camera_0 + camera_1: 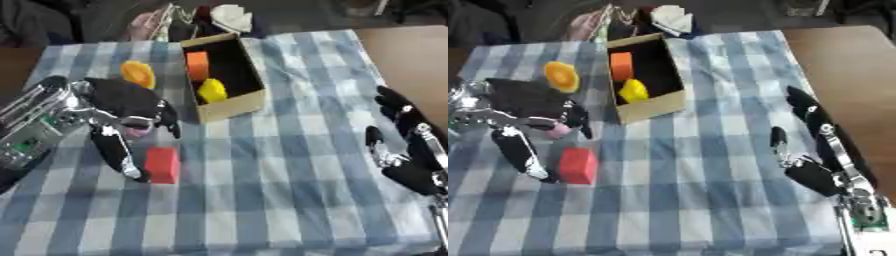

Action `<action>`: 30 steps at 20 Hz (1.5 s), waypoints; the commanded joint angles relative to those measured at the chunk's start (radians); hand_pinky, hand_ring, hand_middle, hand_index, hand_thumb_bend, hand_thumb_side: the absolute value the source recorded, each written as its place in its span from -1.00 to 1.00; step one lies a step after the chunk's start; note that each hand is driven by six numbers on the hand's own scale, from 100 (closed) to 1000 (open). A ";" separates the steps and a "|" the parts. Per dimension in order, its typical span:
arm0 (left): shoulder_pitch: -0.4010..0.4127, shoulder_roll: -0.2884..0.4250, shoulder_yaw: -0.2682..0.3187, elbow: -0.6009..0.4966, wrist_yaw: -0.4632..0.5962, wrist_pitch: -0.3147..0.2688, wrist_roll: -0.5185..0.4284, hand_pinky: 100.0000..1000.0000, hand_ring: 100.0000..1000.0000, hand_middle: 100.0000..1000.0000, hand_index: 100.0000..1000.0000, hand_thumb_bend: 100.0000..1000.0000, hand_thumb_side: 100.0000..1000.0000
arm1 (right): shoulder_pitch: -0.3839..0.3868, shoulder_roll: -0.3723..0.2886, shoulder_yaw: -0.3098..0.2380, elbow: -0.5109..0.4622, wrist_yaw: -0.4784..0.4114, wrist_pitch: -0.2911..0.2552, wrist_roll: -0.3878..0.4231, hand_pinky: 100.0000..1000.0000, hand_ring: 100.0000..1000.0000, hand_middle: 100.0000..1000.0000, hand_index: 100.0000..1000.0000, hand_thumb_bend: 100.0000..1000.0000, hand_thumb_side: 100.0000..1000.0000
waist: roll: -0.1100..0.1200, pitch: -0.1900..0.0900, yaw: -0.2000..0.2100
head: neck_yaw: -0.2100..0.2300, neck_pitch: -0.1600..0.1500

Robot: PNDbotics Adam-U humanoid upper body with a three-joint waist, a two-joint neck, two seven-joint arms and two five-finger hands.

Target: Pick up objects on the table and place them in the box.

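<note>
Left hand (122, 102) low over the surface (289, 170), which is covered in a blue-and-white check cloth. Its fingers (118, 152) are open, with a small pink thing (137, 131) behind the hand; only a bit of pink shows under the palm, shape not clear. The pink thing is resting on the cloth.

Red block (163, 165) lies just beside the lowest fingertip, on its right, touching or nearly so.

Orange piece (138, 74) sits on the cloth just beyond the back of the left hand, between the hand and the box.

Box (229, 107), open cardboard with a dark inside, stands beyond and to the right of the left fingers, near them. Inside it: an orange block (198, 65) toward the far end and a yellow piece (212, 91) nearer, close together.

Right hand (811, 150) is held above the right edge of the surface, well apart from the box and the blocks. Fingers straight and relaxed, pointing up-view, holding nothing.
</note>
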 commanded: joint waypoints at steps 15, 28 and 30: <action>-0.001 -0.074 -0.029 0.177 -0.132 0.028 0.081 0.30 0.15 0.23 0.52 -0.02 -0.48 | -0.006 -0.011 -0.007 -0.018 0.001 -0.001 -0.001 1.00 1.00 1.00 1.00 -1.00 -0.26 | 0.006 -0.020 -0.001 | 0.000 -0.003; -0.048 0.019 0.044 -0.001 -0.052 0.062 0.146 0.07 -0.20 -0.19 0.16 -0.31 -0.83 | -0.004 -0.014 -0.006 -0.016 0.001 -0.002 0.001 1.00 1.00 1.00 1.00 -1.00 -0.27 | 0.007 -0.022 0.003 | -0.005 -0.003; -0.083 0.022 0.065 -0.005 -0.041 0.079 0.148 0.08 -0.19 -0.18 0.17 -0.30 -0.84 | -0.003 -0.015 -0.005 -0.015 0.000 -0.002 0.001 1.00 1.00 1.00 1.00 -1.00 -0.27 | 0.006 -0.023 0.002 | -0.006 -0.003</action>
